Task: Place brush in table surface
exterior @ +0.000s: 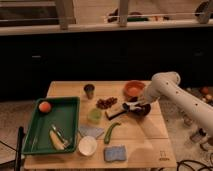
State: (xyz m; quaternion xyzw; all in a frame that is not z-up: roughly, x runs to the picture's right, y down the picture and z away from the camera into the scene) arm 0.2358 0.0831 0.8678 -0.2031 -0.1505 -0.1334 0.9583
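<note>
You have the gripper [131, 107] low over the table surface [150, 131], well right of the green tray [35, 131], at the end of a cream-and-black bar [116, 112]. Whether it is clenched or released, you cannot tell. The brush [60, 137] lies inside the green tray, at its near end, apart from the gripper.

Counts: 1 table surface [150, 135], 1 green tray [37, 131], 1 gripper [136, 106] at the dark bowl, right side.
Bowls 3: orange bowl [134, 89], dark bowl [141, 112], white bowl [87, 145]. Cups 2: metal cup [89, 90], green cup [94, 115]. One each: orange fruit [45, 106], brush [56, 135], green chilli [112, 131], blue sponge [115, 153], cream-and-black bar [116, 112], grey cloth [90, 131], red fruit cluster [106, 103].
</note>
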